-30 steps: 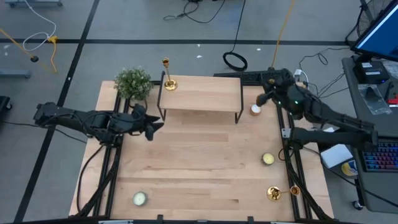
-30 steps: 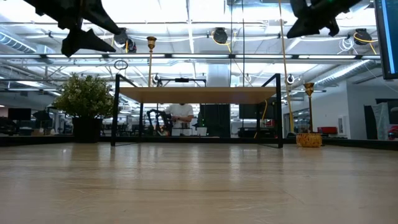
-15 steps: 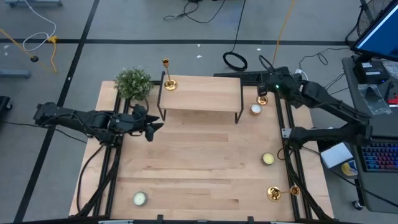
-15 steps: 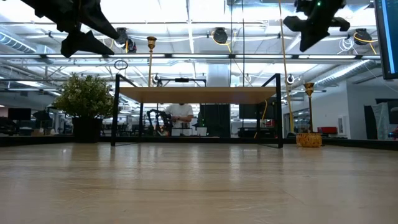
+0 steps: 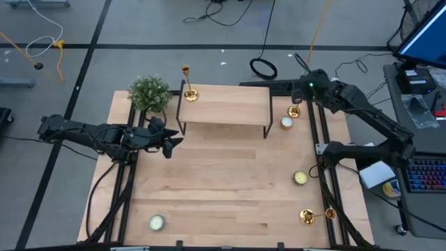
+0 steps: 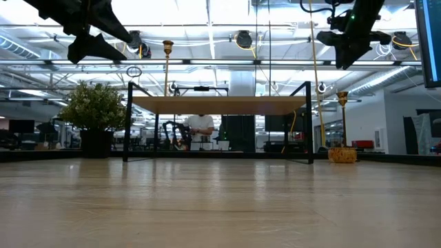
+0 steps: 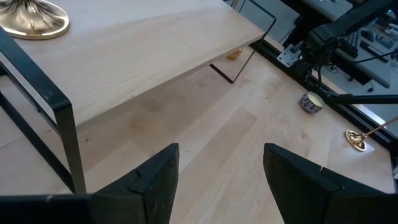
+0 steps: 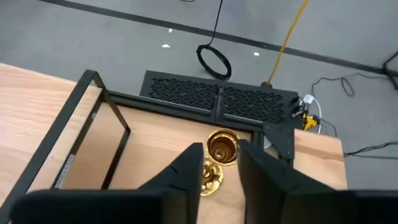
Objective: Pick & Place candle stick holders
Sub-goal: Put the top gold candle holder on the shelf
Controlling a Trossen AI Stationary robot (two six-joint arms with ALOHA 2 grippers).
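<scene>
Three gold holders are on the worktop (image 5: 209,209): one (image 5: 189,92) stands on the left end of the shelf (image 5: 226,106), one (image 5: 294,111) stands upright near the far right edge, and one (image 5: 307,217) stands upright at the near right corner. The right end effector (image 8: 214,165) hangs directly above the far right holder, fingers (image 8: 186,171) open on either side of its top cup, not touching. The left end effector (image 7: 217,168) hovers open over the worktop's left side, before the shelf. Candles sit at (image 5: 286,123), (image 5: 300,178) and (image 5: 156,222); a plant (image 5: 149,92) stands at the far left
</scene>
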